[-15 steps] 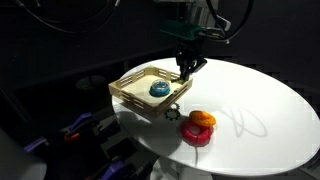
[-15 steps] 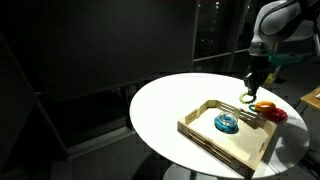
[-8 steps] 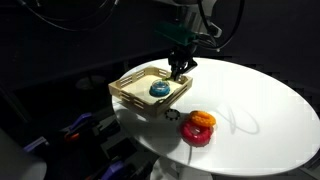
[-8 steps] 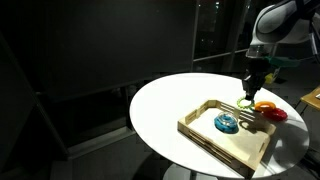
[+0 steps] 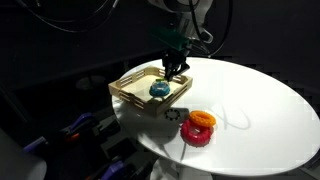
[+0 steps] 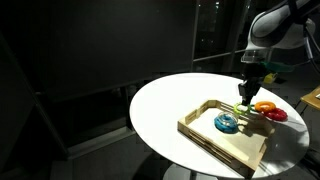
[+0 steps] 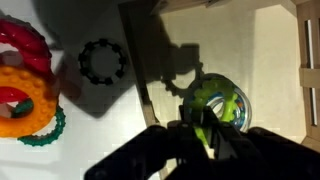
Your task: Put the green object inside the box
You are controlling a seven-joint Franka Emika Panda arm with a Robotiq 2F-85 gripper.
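1. The gripper (image 5: 172, 70) hangs over the wooden box (image 5: 128, 92) just left of centre in an exterior view.
2. In the wrist view its fingers are drawn in around the green object (image 7: 208, 105), near the bottom centre of the frame.
3. The green object is held above the box floor, just beside a teal disc (image 7: 238, 100).
4. A black ring (image 7: 101, 62) and the red and orange rings (image 7: 20, 85) lie outside the box on the white table (image 5: 260, 100).

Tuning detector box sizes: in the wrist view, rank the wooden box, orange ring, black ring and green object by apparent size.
1. wooden box
2. orange ring, partly cut off by the frame
3. black ring and green object look alike; the green one is nearer the camera, so unranked.
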